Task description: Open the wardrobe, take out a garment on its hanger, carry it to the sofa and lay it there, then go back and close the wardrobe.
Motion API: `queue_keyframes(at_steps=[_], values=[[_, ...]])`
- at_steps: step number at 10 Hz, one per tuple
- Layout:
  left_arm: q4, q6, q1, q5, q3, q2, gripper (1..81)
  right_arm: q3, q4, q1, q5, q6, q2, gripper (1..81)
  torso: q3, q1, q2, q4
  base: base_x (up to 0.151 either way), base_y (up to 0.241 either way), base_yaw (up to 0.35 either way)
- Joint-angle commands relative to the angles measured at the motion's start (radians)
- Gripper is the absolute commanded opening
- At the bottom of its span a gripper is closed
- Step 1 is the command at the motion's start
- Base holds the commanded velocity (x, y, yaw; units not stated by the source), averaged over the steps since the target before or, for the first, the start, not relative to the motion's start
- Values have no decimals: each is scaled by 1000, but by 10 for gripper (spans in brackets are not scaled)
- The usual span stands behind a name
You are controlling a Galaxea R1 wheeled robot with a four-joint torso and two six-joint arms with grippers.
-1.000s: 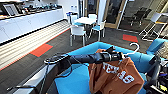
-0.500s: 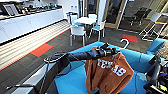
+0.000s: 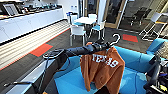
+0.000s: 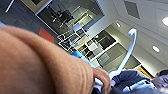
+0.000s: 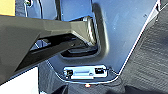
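Head view: my left arm reaches out over the sofa (image 3: 135, 60), and its left hand (image 3: 106, 45) is clamped on the hanger (image 3: 115, 39) just below the hook, with the garment (image 3: 103, 70) hanging from it above the sofa's seat, toward the back edge. In the left wrist view the orange cloth (image 4: 42, 65) sits close against the white hook (image 4: 127, 50). My right hand is empty, but I cannot tell whether it stands open or closed.

1. Garment (image 3: 102, 68): burnt-orange sweatshirt, white "TEXAS" lettering, hanging above the sofa seat.
2. Hanger (image 3: 115, 39): thin, white, hook upward, inside the garment.
3. Sofa (image 3: 136, 60): turquoise-blue, broad seat.
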Motion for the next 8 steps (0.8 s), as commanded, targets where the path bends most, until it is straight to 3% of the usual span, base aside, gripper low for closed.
queue_keyframes(at_steps=[1, 8], values=[[-15, -3, -275, -76, -10, 73, 10, 3, -10, 9, -74, -1, 3, 811, 0, 0, 0, 0, 0, 0, 0], [15, 4, -231, -67, -261, 73, 10, 3, -20, 7, -74, -1, 9, 811, 0, 0, 0, 0, 0, 0, 0]])
